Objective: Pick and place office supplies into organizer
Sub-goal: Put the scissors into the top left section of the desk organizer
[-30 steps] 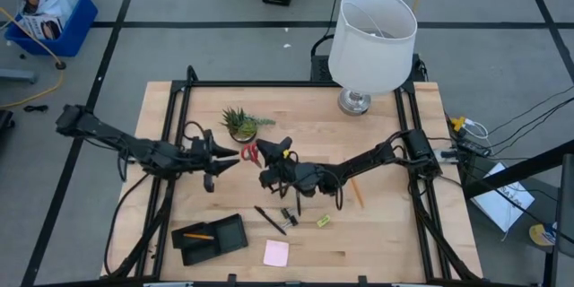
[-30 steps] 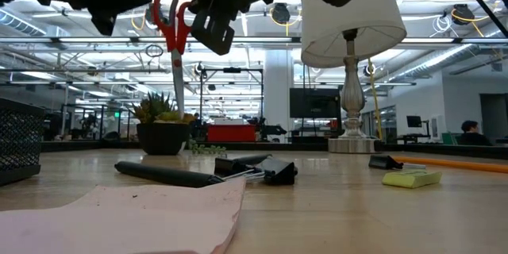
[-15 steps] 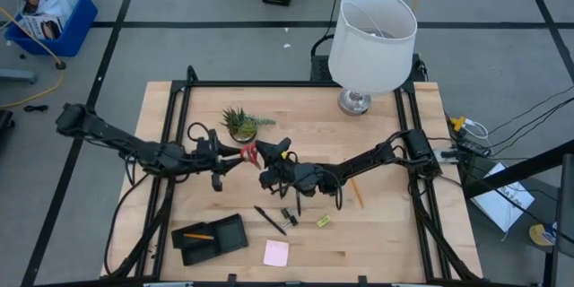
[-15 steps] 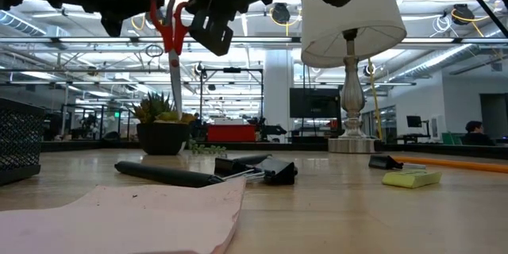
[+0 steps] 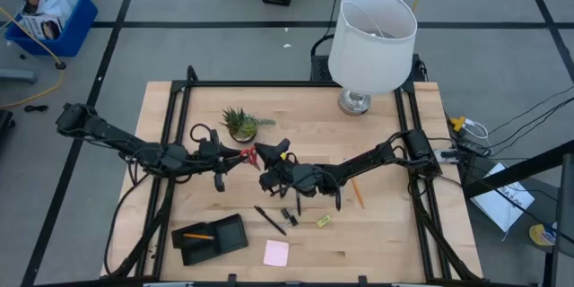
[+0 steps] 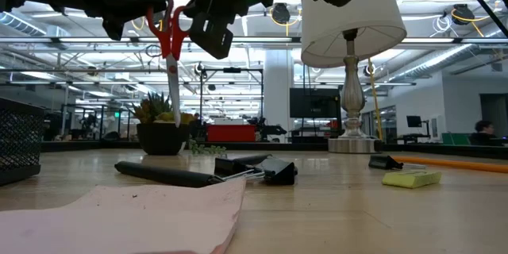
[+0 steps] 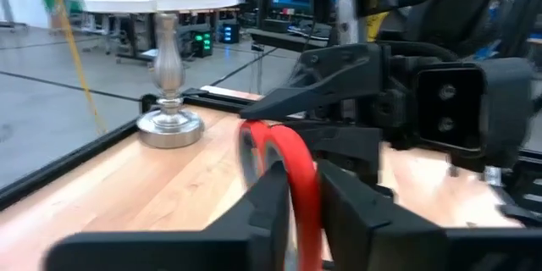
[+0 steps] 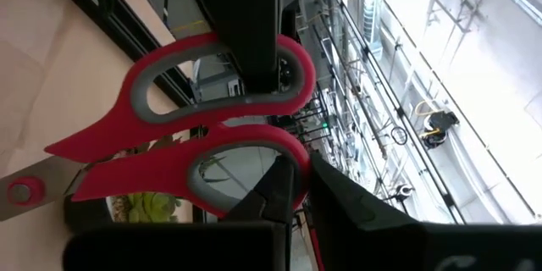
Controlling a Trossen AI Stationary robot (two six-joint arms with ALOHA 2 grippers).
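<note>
**Scissors held in mid-air between both of your grippers, above table centre.**

Your right gripper (image 5: pixel 266 157) is clamped tight on one red handle loop of the scissors (image 5: pixel 250 154); the low view shows them hanging blades-down, clear of the wood. Your left gripper (image 5: pixel 239 156) sits at the scissors' 9 o'clock, its fingers (image 7: pixel 271 188) narrowed around the other loop, one finger passing through it; firm contact cannot be confirmed. The organizer (image 5: pixel 210 238) lies at the scissors' 7 o'clock, well apart, with one pencil (image 5: pixel 200 236) inside. The pens (image 5: pixel 269 220), clips (image 5: pixel 290 214), yellow-green block (image 5: pixel 323 221) and pink pad (image 5: pixel 276 252) rest on the table.
</note>
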